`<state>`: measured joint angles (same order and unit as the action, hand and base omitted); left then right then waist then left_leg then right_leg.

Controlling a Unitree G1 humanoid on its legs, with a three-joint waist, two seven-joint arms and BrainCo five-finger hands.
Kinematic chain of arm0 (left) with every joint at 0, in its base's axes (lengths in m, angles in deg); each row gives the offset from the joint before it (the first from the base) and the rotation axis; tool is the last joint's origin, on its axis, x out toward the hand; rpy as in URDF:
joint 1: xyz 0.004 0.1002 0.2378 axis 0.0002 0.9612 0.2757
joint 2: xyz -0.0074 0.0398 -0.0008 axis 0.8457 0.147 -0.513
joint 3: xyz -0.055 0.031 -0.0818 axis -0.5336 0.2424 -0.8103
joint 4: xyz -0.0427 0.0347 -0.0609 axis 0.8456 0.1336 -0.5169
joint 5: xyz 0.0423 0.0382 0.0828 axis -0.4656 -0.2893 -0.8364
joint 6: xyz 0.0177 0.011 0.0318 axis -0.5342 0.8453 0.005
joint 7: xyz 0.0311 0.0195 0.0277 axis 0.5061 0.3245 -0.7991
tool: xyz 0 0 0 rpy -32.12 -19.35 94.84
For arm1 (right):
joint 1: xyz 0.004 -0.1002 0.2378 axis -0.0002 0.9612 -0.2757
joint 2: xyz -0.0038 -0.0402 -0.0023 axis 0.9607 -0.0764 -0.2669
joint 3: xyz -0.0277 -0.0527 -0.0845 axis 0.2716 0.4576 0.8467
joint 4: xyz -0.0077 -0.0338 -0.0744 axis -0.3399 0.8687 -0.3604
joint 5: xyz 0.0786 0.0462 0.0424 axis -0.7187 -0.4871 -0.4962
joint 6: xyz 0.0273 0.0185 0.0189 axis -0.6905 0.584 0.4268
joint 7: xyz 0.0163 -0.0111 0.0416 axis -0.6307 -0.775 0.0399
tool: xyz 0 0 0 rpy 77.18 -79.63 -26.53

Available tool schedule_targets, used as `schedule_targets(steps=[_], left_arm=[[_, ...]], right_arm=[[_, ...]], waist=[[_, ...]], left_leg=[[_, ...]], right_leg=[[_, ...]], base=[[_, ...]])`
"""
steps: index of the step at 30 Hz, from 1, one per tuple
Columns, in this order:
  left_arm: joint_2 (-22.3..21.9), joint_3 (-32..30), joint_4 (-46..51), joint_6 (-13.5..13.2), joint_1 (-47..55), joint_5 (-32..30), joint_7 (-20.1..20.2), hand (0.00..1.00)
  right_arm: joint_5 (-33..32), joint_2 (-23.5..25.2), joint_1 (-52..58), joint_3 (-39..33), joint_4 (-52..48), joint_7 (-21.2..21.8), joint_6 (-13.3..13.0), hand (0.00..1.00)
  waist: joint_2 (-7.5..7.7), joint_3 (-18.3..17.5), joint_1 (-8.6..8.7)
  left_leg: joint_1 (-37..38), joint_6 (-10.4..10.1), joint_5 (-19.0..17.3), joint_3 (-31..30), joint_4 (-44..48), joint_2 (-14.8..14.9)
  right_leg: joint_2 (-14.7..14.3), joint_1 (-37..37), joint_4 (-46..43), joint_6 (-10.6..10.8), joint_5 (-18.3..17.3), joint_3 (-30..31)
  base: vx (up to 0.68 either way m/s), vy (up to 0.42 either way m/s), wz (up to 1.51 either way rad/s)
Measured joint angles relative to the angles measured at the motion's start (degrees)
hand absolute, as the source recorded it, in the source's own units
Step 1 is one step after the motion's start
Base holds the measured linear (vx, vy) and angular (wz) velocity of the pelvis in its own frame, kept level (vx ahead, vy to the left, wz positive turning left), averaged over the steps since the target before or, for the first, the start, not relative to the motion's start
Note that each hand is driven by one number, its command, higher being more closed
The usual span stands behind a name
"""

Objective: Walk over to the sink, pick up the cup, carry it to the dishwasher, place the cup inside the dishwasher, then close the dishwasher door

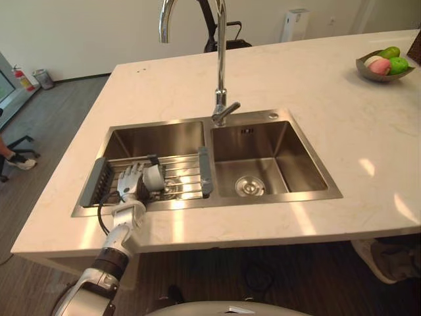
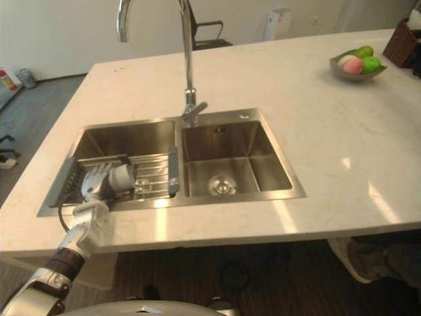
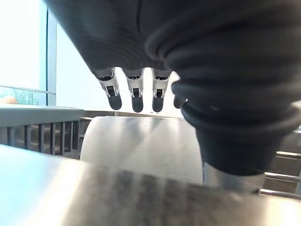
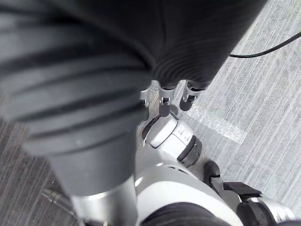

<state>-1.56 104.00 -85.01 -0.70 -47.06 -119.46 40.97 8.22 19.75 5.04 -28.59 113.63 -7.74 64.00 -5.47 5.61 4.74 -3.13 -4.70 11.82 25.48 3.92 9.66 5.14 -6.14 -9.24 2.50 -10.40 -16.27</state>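
Observation:
A pale grey cup [image 1: 155, 177] lies on its side on the wire drying rack [image 1: 184, 172] that spans the left basin of the steel sink [image 1: 276, 197]. My left hand [image 1: 131, 182] reaches over the counter's front edge onto the rack, right beside the cup on its left. In the left wrist view its fingers [image 3: 136, 99] stretch straight above the cup [image 3: 141, 150], with the thumb low beside it and not closed round it. My right hand [image 4: 164, 107] hangs beside my body above the floor with relaxed fingers, holding nothing.
A tall chrome faucet [image 1: 220, 66] rises behind the divider between the basins. The right basin [image 1: 253, 164] holds just its drain. A bowl of fruit [image 1: 385, 64] stands at the far right of the pale counter [image 1: 316, 99]. A person's shoe [image 1: 20, 161] shows on the floor at left.

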Motion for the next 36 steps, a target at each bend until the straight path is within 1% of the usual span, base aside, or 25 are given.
schedule_targets(steps=[2,4,7,12,13,17,19,25,27,28,31,33,36], left_arm=[[-0.3,-0.7,-0.1,-0.2,0.0,0.9,-0.2,0.00],[-0.3,-1.2,-0.5,-1.8,-0.1,2.0,-0.7,0.00],[-0.3,-1.1,-0.5,-2.7,-0.2,2.0,-0.8,0.00],[-0.3,-0.5,-1.9,-2.9,-1.4,2.0,-0.6,0.00],[-0.3,-0.5,-2.0,-2.9,-1.5,2.0,-0.6,0.00],[-0.3,-0.5,-2.0,-3.0,-1.9,2.0,-0.5,0.00],[-0.3,-0.5,-2.0,-3.6,-1.9,2.1,-0.2,0.00],[0.4,-0.5,-2.4,-3.4,-1.9,2.1,0.3,0.00],[0.5,-0.6,-2.4,-2.5,-1.9,2.1,1.8,0.00],[0.6,-0.7,-2.3,-1.4,-2.1,2.1,3.4,0.00],[0.6,-0.7,-2.4,0.5,-2.7,2.1,7.3,0.00],[0.6,-0.7,-2.5,0.8,-3.0,2.0,8.7,0.00],[0.5,-0.6,-2.6,0.7,-3.1,1.9,9.8,0.00]], right_arm=[[0.0,0.0,0.1,0.0,0.0,0.0,0.0,0.00],[0.0,-0.1,0.2,0.1,0.0,0.0,0.0,0.00],[-0.1,-0.3,0.4,0.7,0.0,0.0,0.0,0.00],[-0.6,-0.7,0.5,1.8,-0.1,0.0,0.0,0.00],[-0.7,-0.8,0.5,1.8,-0.1,0.0,0.0,0.00],[-1.2,-0.9,0.7,2.0,-0.6,0.0,0.0,0.00],[-1.2,-0.9,1.1,2.0,-1.2,0.0,0.0,0.00],[-1.2,-1.0,1.3,2.3,-1.7,-0.1,0.0,0.00],[-1.2,-1.2,1.3,2.4,-1.7,0.0,0.0,0.00],[-1.3,-1.3,1.4,2.4,-1.7,0.0,0.0,0.00],[-1.3,-1.3,1.4,2.5,-1.8,0.0,0.0,0.00],[-1.3,-1.3,1.4,2.5,-1.8,0.0,0.0,0.00],[-1.7,-1.5,1.5,3.1,-1.8,-0.1,-0.1,0.00]], waist=[[0.00,0.0,0.03],[0.01,0.1,0.02],[0.03,0.3,0.04],[-0.04,0.4,0.25],[0.14,0.6,0.37],[-0.04,1.1,0.51],[-0.24,1.3,0.39],[-0.34,1.5,0.05],[-0.58,1.5,0.09],[-0.70,1.5,0.10],[-0.76,1.6,0.21],[-0.77,1.6,0.23],[-0.78,1.6,0.27]], left_leg=[[0.0,0.0,0.0,0.1,0.0,0.0],[0.0,0.0,0.0,0.4,0.0,0.0],[0.0,0.5,0.4,1.3,0.0,0.0],[0.1,0.5,0.4,1.4,0.0,0.0],[0.1,0.5,0.4,1.4,0.0,0.0],[0.1,0.5,0.4,1.5,0.0,0.0],[0.1,0.5,0.4,1.7,0.1,0.1],[0.1,0.4,0.3,2.8,1.0,0.9],[0.1,0.4,0.3,2.8,1.0,1.1],[0.1,0.4,0.3,2.8,1.0,1.1],[0.0,0.4,0.3,2.8,0.9,1.1],[0.0,0.4,0.3,2.8,0.9,1.0],[0.0,0.4,0.3,2.8,0.9,0.9]], right_leg=[[0.0,0.0,0.0,0.0,0.0,0.1],[0.1,0.1,0.0,0.0,0.0,0.3],[0.2,0.3,0.0,0.0,0.0,0.8],[0.2,0.4,0.1,0.0,0.0,1.3],[0.2,0.5,0.1,0.0,0.0,1.4],[0.2,0.5,0.3,-0.1,0.0,1.6],[0.2,0.5,0.3,-0.1,0.1,1.6],[-0.3,0.6,0.4,-0.2,0.1,2.3],[-0.5,0.9,0.4,-0.3,0.2,2.7],[-0.5,1.1,0.4,-0.4,0.2,2.9],[-0.4,1.3,0.4,-0.3,0.2,3.0],[-0.3,1.3,0.4,-0.3,0.2,3.0],[-0.1,1.3,0.4,-0.3,0.2,3.0]], base=[[0.00,0.000,0.00],[0.00,0.000,0.00],[-0.01,0.007,-0.04],[0.00,0.000,-0.05],[0.01,-0.006,-0.03],[0.01,-0.006,-0.03],[0.00,0.000,0.00],[0.00,-0.015,-0.06],[-0.01,-0.011,-0.12],[-0.01,0.000,-0.11],[0.00,0.008,-0.06],[0.00,0.000,0.00],[0.00,0.000,0.00]])
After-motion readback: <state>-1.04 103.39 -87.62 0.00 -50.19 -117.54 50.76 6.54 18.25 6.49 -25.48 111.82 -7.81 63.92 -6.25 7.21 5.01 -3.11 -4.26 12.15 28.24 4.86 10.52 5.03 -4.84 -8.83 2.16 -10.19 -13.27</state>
